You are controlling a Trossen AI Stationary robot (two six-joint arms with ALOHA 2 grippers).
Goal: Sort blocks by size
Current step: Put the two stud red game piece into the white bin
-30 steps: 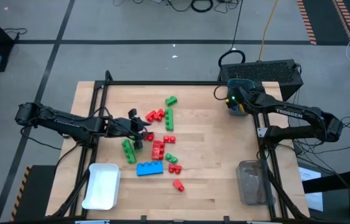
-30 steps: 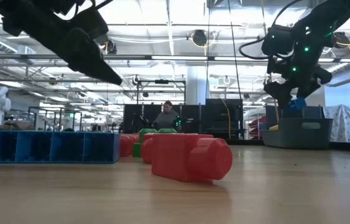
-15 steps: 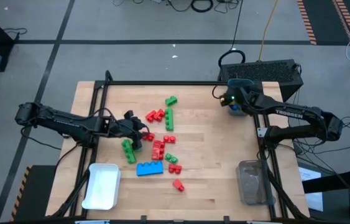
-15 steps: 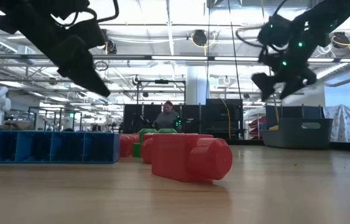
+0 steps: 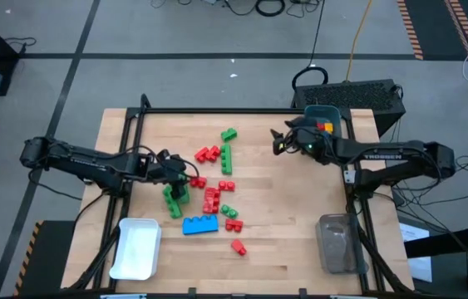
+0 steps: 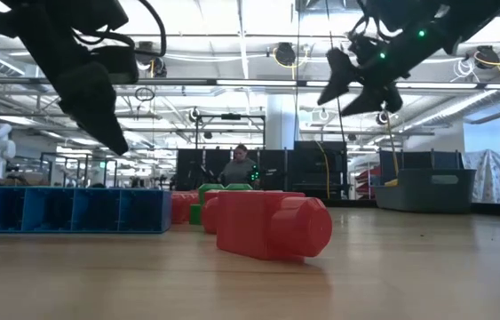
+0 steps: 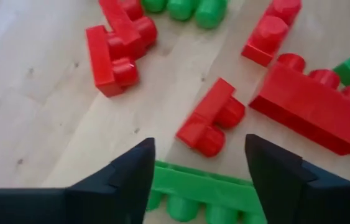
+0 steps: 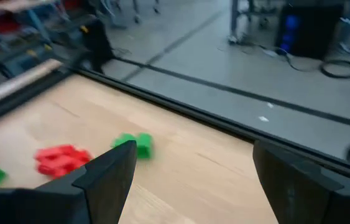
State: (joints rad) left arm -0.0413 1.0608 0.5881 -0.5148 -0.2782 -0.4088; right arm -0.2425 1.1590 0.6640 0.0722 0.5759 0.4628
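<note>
Red, green and blue blocks lie scattered on the wooden table's middle. Among them are a long green brick (image 5: pixel 171 201), a long blue brick (image 5: pixel 200 224) and a small red brick (image 5: pixel 238 246). My left gripper (image 5: pixel 180 177) is open and hovers over the long green brick (image 7: pixel 199 190), one finger on either side of it. A small red brick (image 7: pixel 209 118) lies just beyond. In the low view my left gripper (image 6: pixel 107 124) points down, clear of the table. My right gripper (image 5: pixel 279 141) is open and empty, up in the air left of the teal bin (image 5: pixel 327 113).
A white bin (image 5: pixel 136 247) stands at the near left and a clear bin (image 5: pixel 336 242) at the near right. The teal bin at the far right holds a few blocks. A person (image 6: pixel 238 167) sits in the room far behind the table.
My left gripper has come down and tipped more steeply toward the long green brick, shifting a little toward the table's near left. My right gripper has swung from above the teal bin toward the table's left and risen. No block on the table has moved.
</note>
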